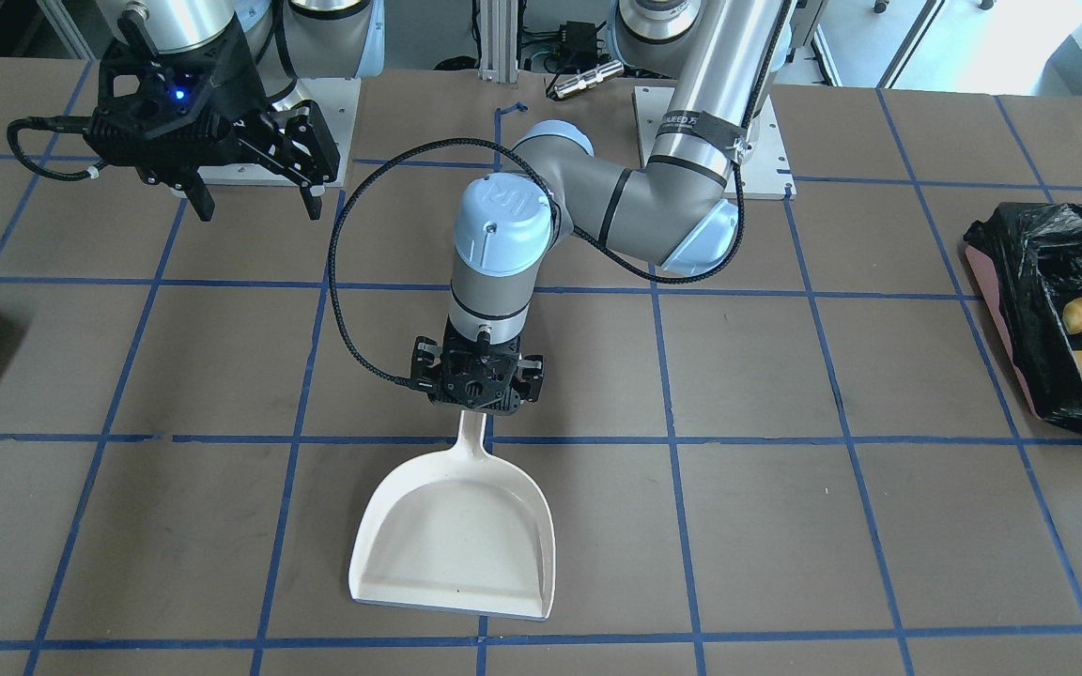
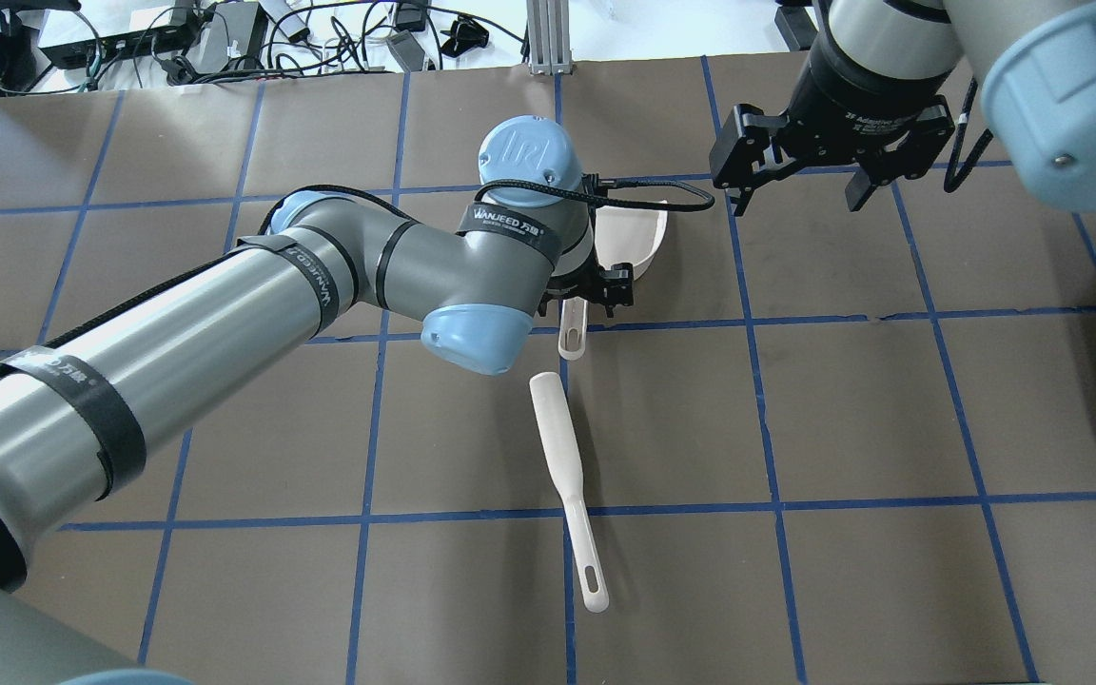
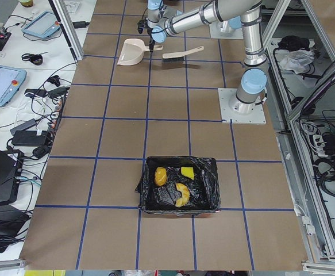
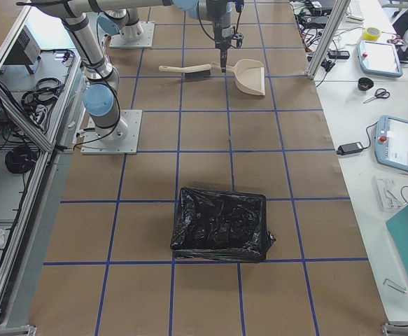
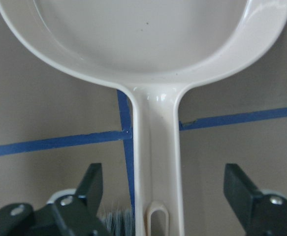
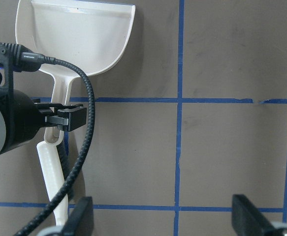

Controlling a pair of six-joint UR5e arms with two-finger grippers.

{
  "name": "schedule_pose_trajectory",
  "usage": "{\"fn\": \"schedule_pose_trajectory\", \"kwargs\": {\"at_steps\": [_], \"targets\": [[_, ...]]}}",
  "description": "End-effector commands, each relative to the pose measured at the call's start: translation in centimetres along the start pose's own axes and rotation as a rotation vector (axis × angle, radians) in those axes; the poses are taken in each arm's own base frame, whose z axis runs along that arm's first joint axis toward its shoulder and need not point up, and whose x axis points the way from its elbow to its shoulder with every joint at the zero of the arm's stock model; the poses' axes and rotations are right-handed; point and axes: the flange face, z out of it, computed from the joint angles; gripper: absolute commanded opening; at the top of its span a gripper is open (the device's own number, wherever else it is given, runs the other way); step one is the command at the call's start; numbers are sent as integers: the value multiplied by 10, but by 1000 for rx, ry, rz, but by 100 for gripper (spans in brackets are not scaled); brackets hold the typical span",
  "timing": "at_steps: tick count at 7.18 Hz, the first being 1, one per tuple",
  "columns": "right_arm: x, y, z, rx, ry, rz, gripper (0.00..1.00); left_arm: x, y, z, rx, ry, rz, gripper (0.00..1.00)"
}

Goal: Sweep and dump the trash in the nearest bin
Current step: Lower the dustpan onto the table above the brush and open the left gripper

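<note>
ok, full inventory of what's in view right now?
dustpan: 1, cream-white, table centre, empty
brush: 1, cream-white, lying robot-side of the dustpan handle
bin: 1, black bag liner, table end on robot's left
lump: 1, golden-brown, in that bin
sponge wedge: 1, yellowish, same bin
croissant: 1, tan, same bin
second bin: 1, black bag, opposite table end, contents not visible
left gripper: open, astride dustpan handle, not touching
right gripper: open, empty, above table
</note>
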Motion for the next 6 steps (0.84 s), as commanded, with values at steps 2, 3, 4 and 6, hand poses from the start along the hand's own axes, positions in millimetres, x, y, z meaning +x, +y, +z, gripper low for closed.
{"fn": "schedule_pose_trajectory", "kwargs": {"at_steps": [2, 3, 4, 6], "targets": [[0, 0, 0, 0, 2, 0, 100, -33, -21, -35, 15, -2, -6, 100], [0, 0, 0, 0, 0, 0, 100, -64, -31, -56, -30, -21, -37, 100], [0, 0, 0, 0, 2, 0, 100, -89, -40, -86, -21, -26, -80, 100], [0, 0, 0, 0, 2, 0, 100, -175, -61, -151, 35, -33, -27, 100]]}}
